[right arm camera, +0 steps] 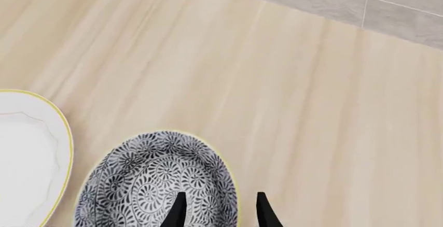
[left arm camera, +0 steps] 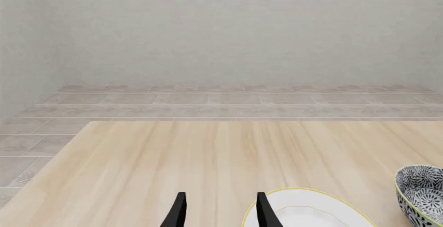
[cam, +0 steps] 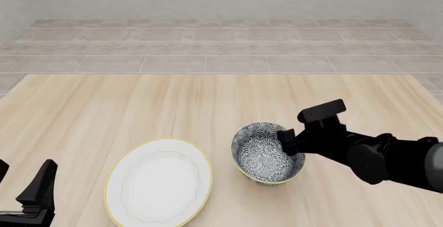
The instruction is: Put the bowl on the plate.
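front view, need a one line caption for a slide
Right gripper straddles the rim of the patterned bowl, beside the empty white plate on the wooden table.

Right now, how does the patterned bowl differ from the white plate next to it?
The bowl is deep and dark blue-grey with a white floral pattern; the plate is flat and plain white. The bowl is narrower, the plate wider. The right gripper is at the bowl's rim, one finger inside; nothing is at the plate. Both have a yellowish rim and sit apart on the wooden table.

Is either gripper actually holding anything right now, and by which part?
Nothing is clearly held. The right gripper straddles the bowl at its far-right rim, fingers apart either side of the wall. The left gripper is open, beside the plate.
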Motion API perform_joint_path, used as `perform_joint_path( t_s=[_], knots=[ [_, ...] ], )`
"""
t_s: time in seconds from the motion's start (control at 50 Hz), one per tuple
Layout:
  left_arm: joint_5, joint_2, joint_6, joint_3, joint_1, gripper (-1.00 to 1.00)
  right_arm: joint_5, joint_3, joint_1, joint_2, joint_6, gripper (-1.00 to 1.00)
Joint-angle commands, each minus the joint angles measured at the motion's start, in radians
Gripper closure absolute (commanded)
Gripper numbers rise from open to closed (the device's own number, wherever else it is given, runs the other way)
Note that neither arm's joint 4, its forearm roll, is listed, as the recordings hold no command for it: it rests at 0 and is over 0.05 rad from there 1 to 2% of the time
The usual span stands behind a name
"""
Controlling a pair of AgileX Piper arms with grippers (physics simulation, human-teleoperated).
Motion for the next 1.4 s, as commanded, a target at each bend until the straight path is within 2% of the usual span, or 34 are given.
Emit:
perform_joint_path(
  t_s=[0.02, 1.4],
  knots=[
    [0.0, 0.0, 0.0, 0.0, 0.0, -1.0, 0.001, 0.001, 0.005, 0.006, 0.005, -1.0],
    [0.0, 0.0, 0.0, 0.0, 0.0, -1.0, -0.021, 0.017, 0.0, 0.033, 0.03, -1.0]
  ],
)
